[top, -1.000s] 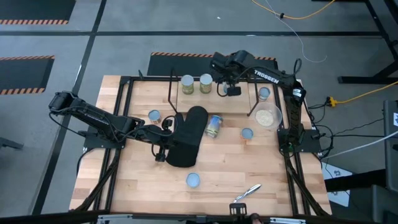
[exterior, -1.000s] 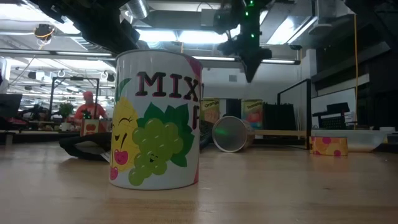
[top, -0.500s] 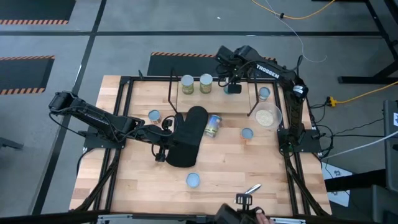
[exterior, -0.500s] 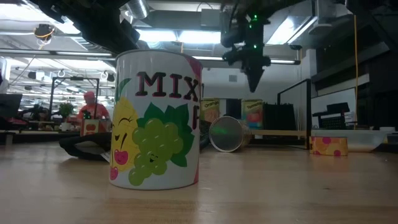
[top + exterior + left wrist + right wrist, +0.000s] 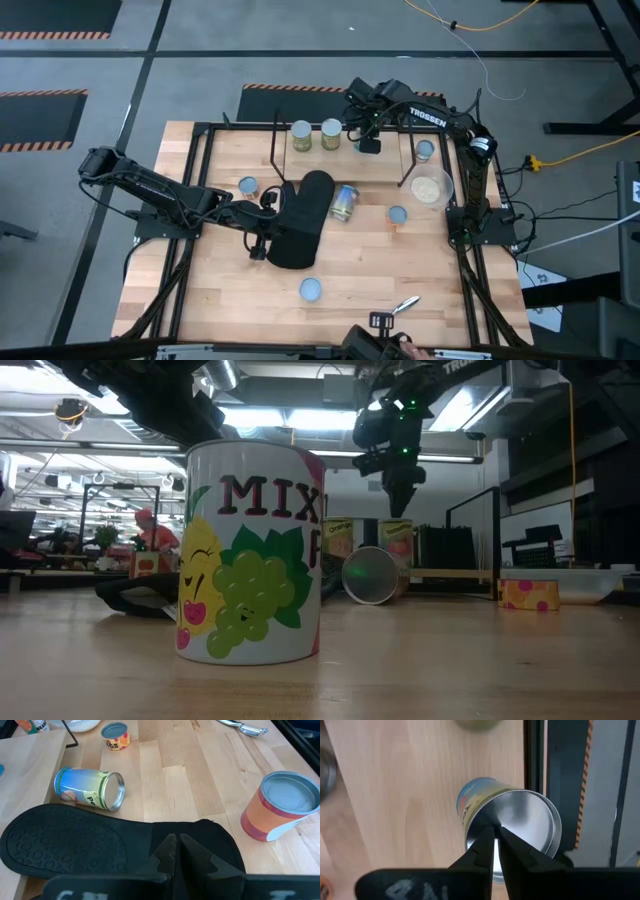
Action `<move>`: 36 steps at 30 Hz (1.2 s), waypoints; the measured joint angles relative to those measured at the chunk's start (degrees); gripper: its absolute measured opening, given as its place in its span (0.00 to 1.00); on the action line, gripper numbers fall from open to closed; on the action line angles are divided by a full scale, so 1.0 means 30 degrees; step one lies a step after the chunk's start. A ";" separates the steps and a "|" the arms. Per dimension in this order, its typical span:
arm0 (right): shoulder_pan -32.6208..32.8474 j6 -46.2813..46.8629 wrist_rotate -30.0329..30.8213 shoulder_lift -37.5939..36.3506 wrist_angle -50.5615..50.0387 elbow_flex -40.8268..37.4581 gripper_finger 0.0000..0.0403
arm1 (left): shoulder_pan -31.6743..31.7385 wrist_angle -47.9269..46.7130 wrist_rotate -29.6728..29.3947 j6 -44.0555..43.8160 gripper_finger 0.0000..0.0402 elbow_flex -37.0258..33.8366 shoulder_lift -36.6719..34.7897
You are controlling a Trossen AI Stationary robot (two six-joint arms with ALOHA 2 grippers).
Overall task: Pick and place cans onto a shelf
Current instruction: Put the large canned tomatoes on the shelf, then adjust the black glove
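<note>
My right gripper (image 5: 368, 143) is shut and points down over a blue-labelled can with a silvery top (image 5: 520, 830) on the shelf (image 5: 274, 150), next to two upright cans (image 5: 301, 135) (image 5: 331, 133). In the low view the gripper (image 5: 400, 508) stands just above this can (image 5: 397, 545). One can lies on its side (image 5: 343, 201) on the table. Others stand upright (image 5: 248, 186) (image 5: 397, 215) (image 5: 424, 150) (image 5: 311, 290). My left gripper (image 5: 175, 844) is shut at the end of a flat black thing (image 5: 300, 220). My right gripper's shut fingertips (image 5: 489, 837) stand over the can's silvery top (image 5: 530, 825), coming from above and pointing down. The can stands on the shelf. I cannot tell whether they touch it. My left gripper's shut fingers lie over the black thing's end (image 5: 200, 835). I cannot tell whether they touch it.
A white bowl (image 5: 430, 188) sits at the right, beside the shelf's end. A silvery tool (image 5: 400, 306) lies near the front edge, where a person's hand (image 5: 400, 345) shows. The black table frame (image 5: 190, 200) runs along the sides.
My right gripper has come down a little toward the can on the shelf and gone slightly toward the table's left. It stays shut. A person's hand has come in at the table's near edge by the silvery tool.
</note>
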 joint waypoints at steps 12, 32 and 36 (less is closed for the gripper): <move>0.0008 0.0000 -0.0451 0.0087 0.1236 0.0050 0.08 | -0.0007 0.0000 0.0000 -0.0004 0.03 0.0000 0.0000; 0.2939 0.2063 -0.0276 0.0066 -0.4669 0.5877 0.08 | 0.0000 0.0764 0.0226 -0.0857 0.03 -0.0003 0.1370; 0.4307 0.2069 -0.0276 0.0066 -0.4669 0.5938 0.08 | 0.0000 0.1195 0.0240 -0.1730 0.03 0.0000 0.2192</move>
